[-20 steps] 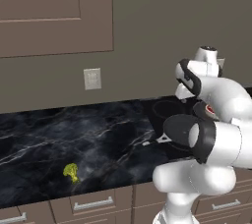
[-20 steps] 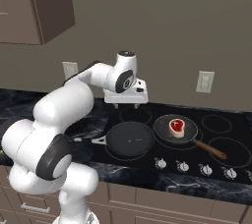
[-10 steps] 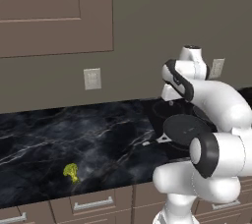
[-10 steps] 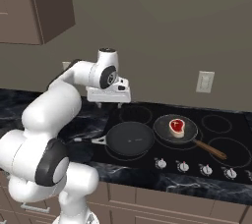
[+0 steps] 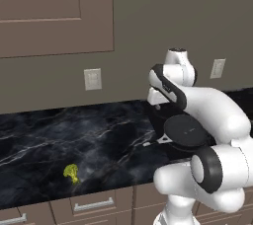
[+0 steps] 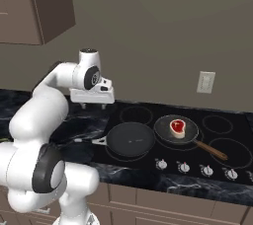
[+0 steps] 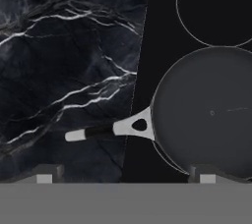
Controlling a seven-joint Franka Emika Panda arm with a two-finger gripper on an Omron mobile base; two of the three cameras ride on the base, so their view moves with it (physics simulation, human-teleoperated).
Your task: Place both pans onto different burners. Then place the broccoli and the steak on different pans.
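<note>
The plain black pan sits on a front-left burner of the cooktop, its handle pointing left over the counter. Right of it the speckled pan with the wooden handle holds the steak on another burner. My gripper hangs open and empty above the cooktop's left edge, up and left of the black pan. In the hand view the gripper looks down on the black pan and its handle. The broccoli lies far left on the marble counter, near the front edge.
More burner rings lie bare at the back of the cooktop, and others at the right. A row of silver knobs runs along its front. A wall outlet and upper cabinets sit above the counter.
The arm has swung left, carrying the open gripper from above the pans to the cooktop's left edge. Pans, steak and broccoli have not moved.
</note>
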